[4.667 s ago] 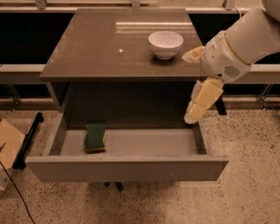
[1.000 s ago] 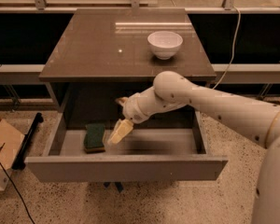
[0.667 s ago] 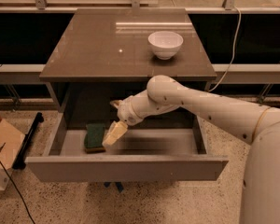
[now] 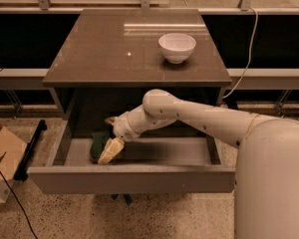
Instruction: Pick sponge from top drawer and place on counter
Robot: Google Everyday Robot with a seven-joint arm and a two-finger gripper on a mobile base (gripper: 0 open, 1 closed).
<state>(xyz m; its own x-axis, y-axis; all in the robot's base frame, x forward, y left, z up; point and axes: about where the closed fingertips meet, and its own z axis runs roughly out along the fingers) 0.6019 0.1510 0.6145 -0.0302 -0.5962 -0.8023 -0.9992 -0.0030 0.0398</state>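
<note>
Sponge (image 4: 95, 144): small rectangular pad, dark green scouring face up, lying flat on the pale grey floor of the wide shallow grey top drawer (image 4: 132, 179), at its left end. The drawer is pulled fully open below the cabinet.

Gripper (image 4: 107, 138): the pale 2-finger parallel-jaw tool at the end of the white arm (image 4: 199, 116) is down inside the drawer at the sponge's right edge. Fingers spread: 1 pale finger (image 4: 111, 151) sits low on the near side, the other shows behind the sponge toward the drawer's back. No pinch visible; contact with the pad cannot be confirmed.

Handling estimate: light, soft, compressible. The scouring face should give friction, so slip is unlikely, and there is no fragility concern. Squeezing too hard would only deform it. Best hold is judged to be across the short width, at the middle of the pad, fingers reaching down to the drawer floor so both layers are caught.

Containers:
- Drawer: holds the sponge only, as far as can be seen; the arm hides part of the floor.
- Round white ceramic bowl (image 4: 177, 47): upright on the glossy grey-brown square counter (image 4: 104, 49), right rear; appears empty.

Placement note: the counter's left and front area offers room well apart from the bowl.
</note>
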